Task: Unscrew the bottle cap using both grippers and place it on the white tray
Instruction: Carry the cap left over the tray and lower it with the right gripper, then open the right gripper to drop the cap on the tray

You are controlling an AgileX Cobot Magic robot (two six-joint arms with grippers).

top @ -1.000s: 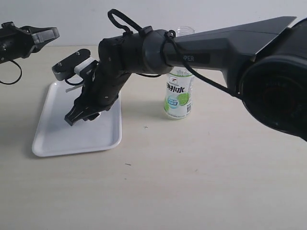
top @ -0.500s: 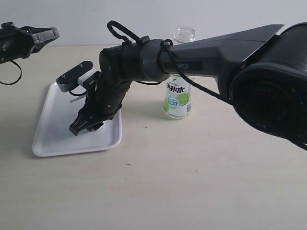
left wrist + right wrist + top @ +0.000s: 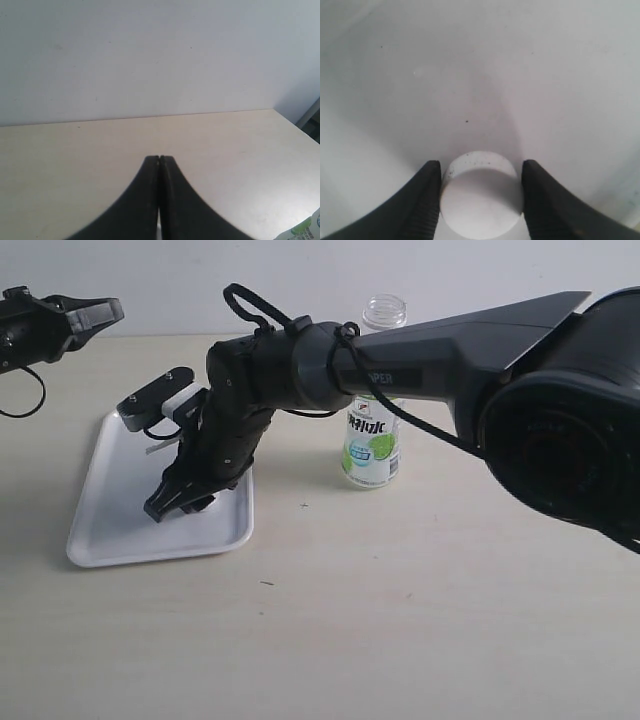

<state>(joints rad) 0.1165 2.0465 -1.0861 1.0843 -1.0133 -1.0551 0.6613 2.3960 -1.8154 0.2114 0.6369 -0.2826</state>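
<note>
A: Right, status on the right gripper (image 3: 175, 502)?
B: Down low over the white tray (image 3: 110, 530), inside its rim, toward the end nearest the exterior camera. Closed narrow on the bottle cap (image 3: 481, 197), one ribbed pad pressed on each side of the disc.
A: Contact with the tray?
B: Cannot tell. Just a white disc against white tray floor in the right wrist view, and hidden behind the jaws in the exterior view.
A: And the bottle (image 3: 372, 445)?
B: Upright on the table (image 3: 400, 620), off the tray, a little past its right-hand long edge in the exterior view. Neck open at the top. Partly covered by the right arm (image 3: 420, 350) crossing in front.
A: Left gripper (image 3: 159, 159)?
B: Pinched fully together, nothing between the pads. Held high, well apart from the tray, out beyond its far left corner. Aimed across the table, with only a sliver of the label (image 3: 311, 230) at the edge of the left wrist view.
</note>
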